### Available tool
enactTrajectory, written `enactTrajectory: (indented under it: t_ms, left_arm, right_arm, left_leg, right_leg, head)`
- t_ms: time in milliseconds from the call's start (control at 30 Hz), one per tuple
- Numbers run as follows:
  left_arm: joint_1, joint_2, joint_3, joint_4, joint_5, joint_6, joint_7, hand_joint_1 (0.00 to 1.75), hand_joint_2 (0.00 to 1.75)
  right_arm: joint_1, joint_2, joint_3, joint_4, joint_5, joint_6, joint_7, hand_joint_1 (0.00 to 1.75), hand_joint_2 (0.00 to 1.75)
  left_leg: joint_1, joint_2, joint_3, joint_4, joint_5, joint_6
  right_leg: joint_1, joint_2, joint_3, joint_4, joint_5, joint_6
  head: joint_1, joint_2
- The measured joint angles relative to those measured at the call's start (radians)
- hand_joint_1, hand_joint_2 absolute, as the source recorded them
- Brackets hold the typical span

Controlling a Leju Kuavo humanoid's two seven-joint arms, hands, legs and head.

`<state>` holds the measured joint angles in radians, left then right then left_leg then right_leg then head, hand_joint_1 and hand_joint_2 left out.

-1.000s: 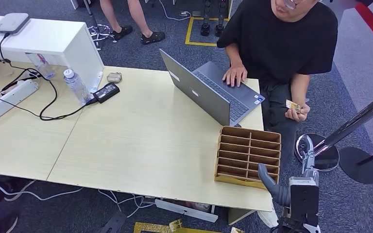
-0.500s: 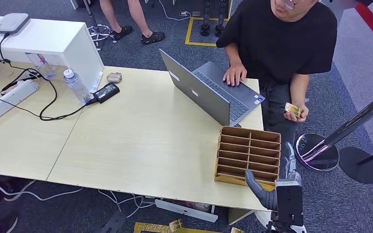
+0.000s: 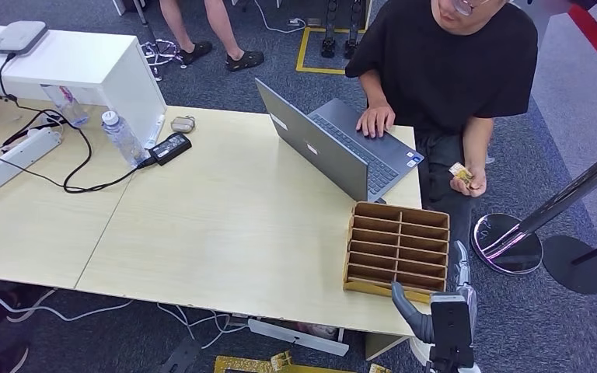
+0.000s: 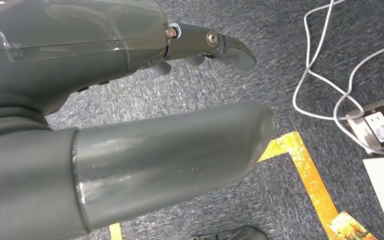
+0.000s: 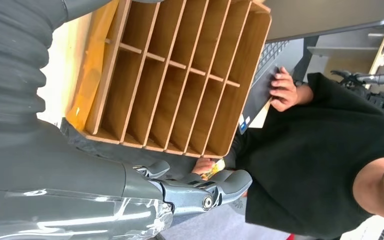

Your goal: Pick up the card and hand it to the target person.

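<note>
One card (image 3: 462, 172) in person's hand (image 3: 471, 181), right of table (image 3: 225, 225); right hand (image 3: 443, 311) fingers wide, empty; left hand (image 4: 130, 115) fingers spread, empty.

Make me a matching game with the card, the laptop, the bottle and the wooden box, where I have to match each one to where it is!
Things:
1. card
2. laptop
3. bottle
4. box

Places:
A. near the table's front edge, by the robot's right hand
B. open on the table, under the person's hand
C. held in the person's hand, off the table
D. standing beside the white shelf

Pairs: 1-C, 2-B, 3-D, 4-A
</note>
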<state>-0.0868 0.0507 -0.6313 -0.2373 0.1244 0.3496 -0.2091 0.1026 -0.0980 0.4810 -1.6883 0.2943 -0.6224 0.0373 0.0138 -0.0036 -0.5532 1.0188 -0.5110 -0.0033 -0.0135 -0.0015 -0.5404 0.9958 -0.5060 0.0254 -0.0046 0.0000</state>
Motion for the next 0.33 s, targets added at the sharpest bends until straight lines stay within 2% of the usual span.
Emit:
enactTrajectory:
  t_ms: [333]
  left_arm:
    - [0.000,0.000,0.000,0.000,0.000,0.000,0.000,0.00,0.00]
  right_arm:
    - [0.017,0.000,-0.002,0.002,0.003,-0.031,-0.003,0.00,1.75]
  left_leg:
    - [0.000,0.000,0.000,0.000,0.000,0.000]
  right_leg:
    - [0.000,0.000,0.000,0.000,0.000,0.000]
  head:
    - [0.000,0.000]
